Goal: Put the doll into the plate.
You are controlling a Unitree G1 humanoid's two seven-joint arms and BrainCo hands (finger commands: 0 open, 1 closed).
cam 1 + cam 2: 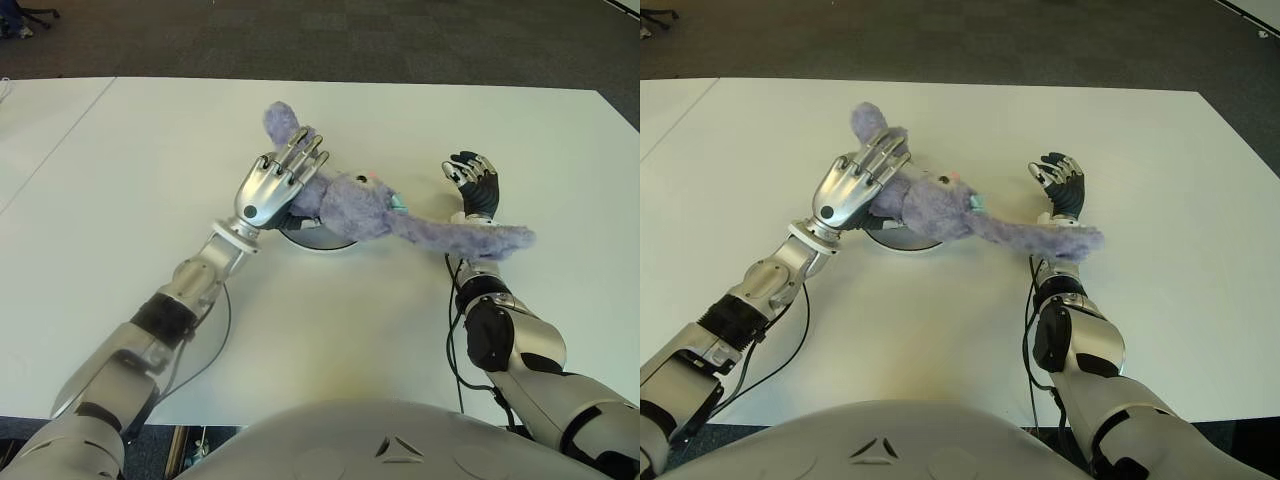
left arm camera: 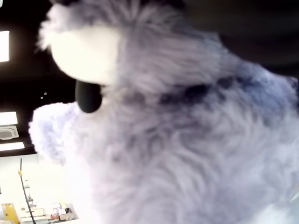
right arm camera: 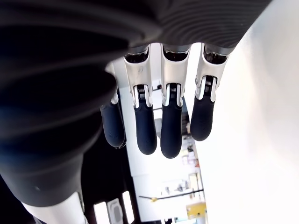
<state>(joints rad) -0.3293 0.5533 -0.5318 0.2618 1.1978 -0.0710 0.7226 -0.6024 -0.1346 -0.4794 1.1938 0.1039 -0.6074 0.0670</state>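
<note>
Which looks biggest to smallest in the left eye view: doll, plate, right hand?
1. Doll, held over the plate by the left hand.
2. Right hand.
3. Plate, mostly hidden under the doll, so its rank is unsure.

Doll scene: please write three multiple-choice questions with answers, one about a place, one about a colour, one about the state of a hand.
1. Where is the plate?
A. under the doll's body
B. at the table's far edge
C. in the right hand

2. What colour is the doll?
A. green
B. purple
C. red

3. What is the state of the right hand?
A. gripping the doll
B. gripping the plate
C. open, holding nothing

Answers:
1 A: only the plate's rim shows beneath the doll on the white table.
2 B: its fur is purple throughout.
3 C: the right wrist view shows straight fingers with nothing between them, while the left hand lies on the doll.
</note>
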